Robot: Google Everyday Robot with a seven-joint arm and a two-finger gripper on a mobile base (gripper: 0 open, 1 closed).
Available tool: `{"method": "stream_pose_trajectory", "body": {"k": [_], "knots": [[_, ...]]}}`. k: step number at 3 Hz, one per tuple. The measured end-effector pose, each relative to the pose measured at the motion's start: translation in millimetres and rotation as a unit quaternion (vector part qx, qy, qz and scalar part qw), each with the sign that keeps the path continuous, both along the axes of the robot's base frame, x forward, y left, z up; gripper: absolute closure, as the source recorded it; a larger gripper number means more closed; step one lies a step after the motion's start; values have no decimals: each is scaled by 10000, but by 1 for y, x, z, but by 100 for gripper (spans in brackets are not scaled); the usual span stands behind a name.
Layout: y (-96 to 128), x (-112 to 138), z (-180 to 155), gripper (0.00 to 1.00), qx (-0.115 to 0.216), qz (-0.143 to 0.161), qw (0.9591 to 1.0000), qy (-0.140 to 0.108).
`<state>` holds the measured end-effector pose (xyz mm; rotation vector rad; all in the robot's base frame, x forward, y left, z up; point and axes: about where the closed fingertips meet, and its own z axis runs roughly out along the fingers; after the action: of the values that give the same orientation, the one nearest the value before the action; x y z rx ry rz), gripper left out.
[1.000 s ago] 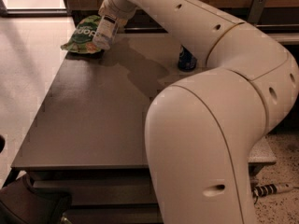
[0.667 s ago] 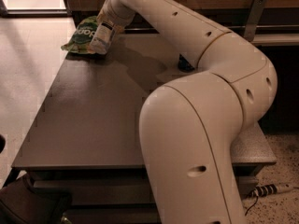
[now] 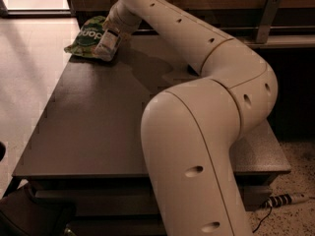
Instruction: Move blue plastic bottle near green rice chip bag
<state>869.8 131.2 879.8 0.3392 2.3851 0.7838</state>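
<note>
The blue plastic bottle [image 3: 107, 45], clear with a white and pale-blue label, is at the far left corner of the dark table [image 3: 93, 122]. It touches the right edge of the green rice chip bag [image 3: 86, 36], which lies wrinkled on that corner. My gripper [image 3: 118, 27] is right at the bottle's upper end, at the tip of my white arm [image 3: 206, 82], which reaches across the table from the right. My wrist hides most of the gripper.
My arm's big elbow and forearm fill the right half of the view and cover the table's right side. A wooden wall with a metal rail [image 3: 268, 16] runs behind the table. A power strip [image 3: 288, 199] lies on the floor at the lower right.
My arm's elbow has swung left and now covers the dark blue can seen earlier at the back right. The bottle and the gripper remain by the green bag.
</note>
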Motion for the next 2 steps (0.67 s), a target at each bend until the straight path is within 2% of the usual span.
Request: {"method": "stream_pose_trajectory", "body": {"k": [2], "knots": [[3,0,-6,36,-23,27,10000,31]]}}
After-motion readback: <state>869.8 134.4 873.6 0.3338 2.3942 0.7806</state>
